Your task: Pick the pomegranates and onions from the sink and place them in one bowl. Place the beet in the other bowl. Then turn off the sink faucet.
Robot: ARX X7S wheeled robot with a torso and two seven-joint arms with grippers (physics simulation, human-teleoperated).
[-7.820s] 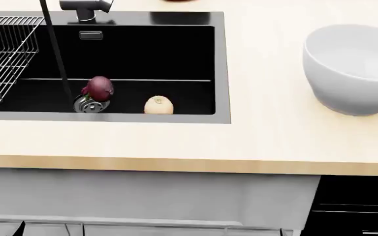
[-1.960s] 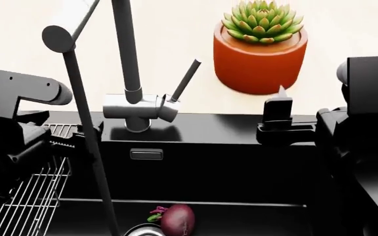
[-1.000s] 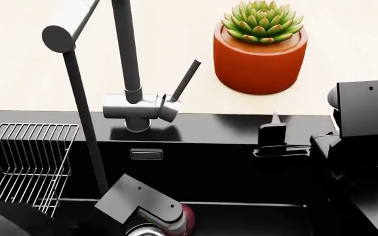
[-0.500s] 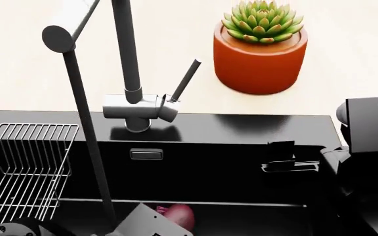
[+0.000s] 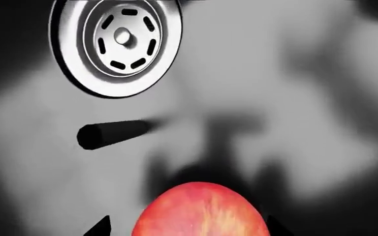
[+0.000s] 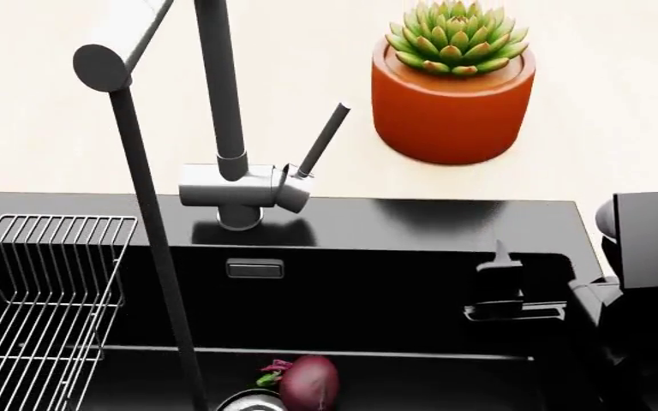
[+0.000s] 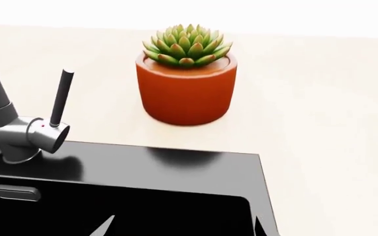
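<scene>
In the left wrist view a glossy red-pink beet (image 5: pixel 201 211) lies on the sink floor between the two fingertips of my open left gripper (image 5: pixel 185 228); a small gap shows on one side. The steel drain strainer (image 5: pixel 116 44) is a little beyond it. In the head view the beet (image 6: pixel 309 383) rests beside the drain at the bottom of the black sink (image 6: pixel 397 282). The faucet (image 6: pixel 229 184) stands behind the basin with its lever (image 6: pixel 321 141) tilted up. My right gripper (image 6: pixel 510 287) (image 7: pixel 183 228) hangs open and empty over the sink's back right corner. Onions and both bowls are out of view.
The faucet's long dark spout (image 6: pixel 152 231) slants down into the basin, and its tip (image 5: pixel 113 133) shows near the drain. A wire rack (image 6: pixel 44 291) fills the sink's left side. A succulent in an orange pot (image 6: pixel 452 94) (image 7: pixel 185 88) stands on the counter behind.
My left arm has dropped out of the head view, which uncovers the beet. The right gripper has sunk lower and slightly right along the sink's right side.
</scene>
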